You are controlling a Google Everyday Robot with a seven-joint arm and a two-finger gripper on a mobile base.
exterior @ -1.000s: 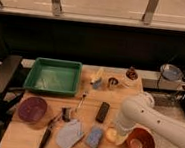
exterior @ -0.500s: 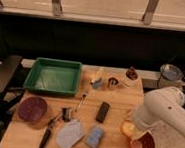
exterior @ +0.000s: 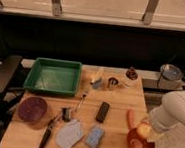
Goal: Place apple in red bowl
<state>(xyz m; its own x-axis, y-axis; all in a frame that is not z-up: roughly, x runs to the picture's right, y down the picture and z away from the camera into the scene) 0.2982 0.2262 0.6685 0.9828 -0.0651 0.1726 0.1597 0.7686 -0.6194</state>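
The apple (exterior: 143, 130), pale yellow with a red blush, sits at the tip of my white arm, just over the rim of the red bowl (exterior: 139, 147). The bowl stands at the table's front right corner and its pale inner bottom shows. My gripper (exterior: 147, 132) is at the apple, opening; the arm comes in from the right and hides most of the gripper. An elongated orange-red carrot-like thing (exterior: 130, 118) lies just left of the apple.
A green tray (exterior: 53, 76) stands at the back left, a dark maroon bowl (exterior: 32, 109) at front left. A black device (exterior: 102, 111), a blue sponge (exterior: 95, 136), a grey cloth (exterior: 70, 135) and a black-handled tool (exterior: 46, 137) lie mid-table. Small cups (exterior: 112, 82) stand at the back.
The apple has been lifted from the table near the blue sponge and carried right with the gripper; it is now over the red bowl. The arm has swung right.
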